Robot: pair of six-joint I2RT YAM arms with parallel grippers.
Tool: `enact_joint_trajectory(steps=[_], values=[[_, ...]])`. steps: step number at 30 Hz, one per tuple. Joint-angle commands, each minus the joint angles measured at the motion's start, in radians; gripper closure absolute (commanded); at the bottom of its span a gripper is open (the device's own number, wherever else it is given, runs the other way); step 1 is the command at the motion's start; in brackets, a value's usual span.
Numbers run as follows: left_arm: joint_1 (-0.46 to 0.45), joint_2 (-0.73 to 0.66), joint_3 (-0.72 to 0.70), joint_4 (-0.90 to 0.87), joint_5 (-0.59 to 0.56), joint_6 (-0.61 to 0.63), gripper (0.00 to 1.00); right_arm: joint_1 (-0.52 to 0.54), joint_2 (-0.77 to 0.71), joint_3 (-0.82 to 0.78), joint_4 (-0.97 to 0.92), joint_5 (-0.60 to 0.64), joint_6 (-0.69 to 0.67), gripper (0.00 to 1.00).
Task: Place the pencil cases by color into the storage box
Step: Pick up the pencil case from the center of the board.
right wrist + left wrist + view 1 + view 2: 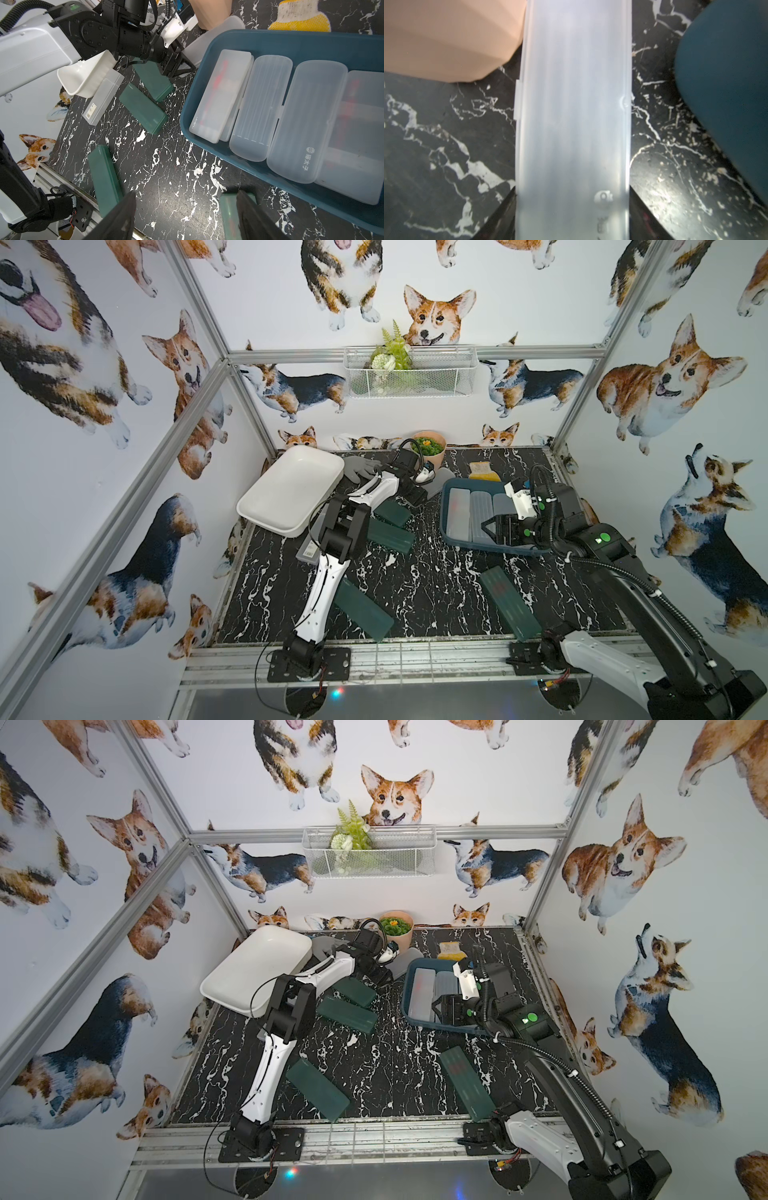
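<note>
The black marble-patterned table (436, 593) is spreading out beneath both claws. The shallow white rectangular plastic tub (286, 489) is sitting off to the left of the left claw (572, 191), and the shallow dark teal-blue plastic tub (270, 41) is lying to that claw's right, directly under the right claw (186, 193). Frosted clear-white pencil cases (261, 108) are lying side by side inside the teal tub, just ahead of the right claw. That claw is hanging with its fingers (126, 207) spread apart and nothing between them. The left claw is pinching one long frosted clear-white plastic pencil case (573, 104) by its long edges, a finger pressing each side, down low over the table. Two translucent dark green pencil cases (388, 536) are lying on the table just behind the left claw. A third green case (363, 608) is lying well behind it, beside the left arm. A fourth green case (509, 603) is lying behind the right claw. A clear box-shaped case with a barcode label (104, 95) is resting near the white tub, back and left of the left claw. The round tan plant pot (446, 37) is standing just beside the held case.
</note>
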Motion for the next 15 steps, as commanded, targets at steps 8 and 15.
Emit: enact_joint_trajectory(steps=[8,15], values=[[-0.022,-0.150,-0.125,-0.078,-0.016,-0.055,0.44,-0.001,-0.006,-0.001,0.048,0.003,-0.008,0.23],[-0.031,-0.263,-0.230,-0.137,-0.026,-0.087,0.44,-0.001,-0.022,-0.017,0.076,-0.005,0.009,0.23]])
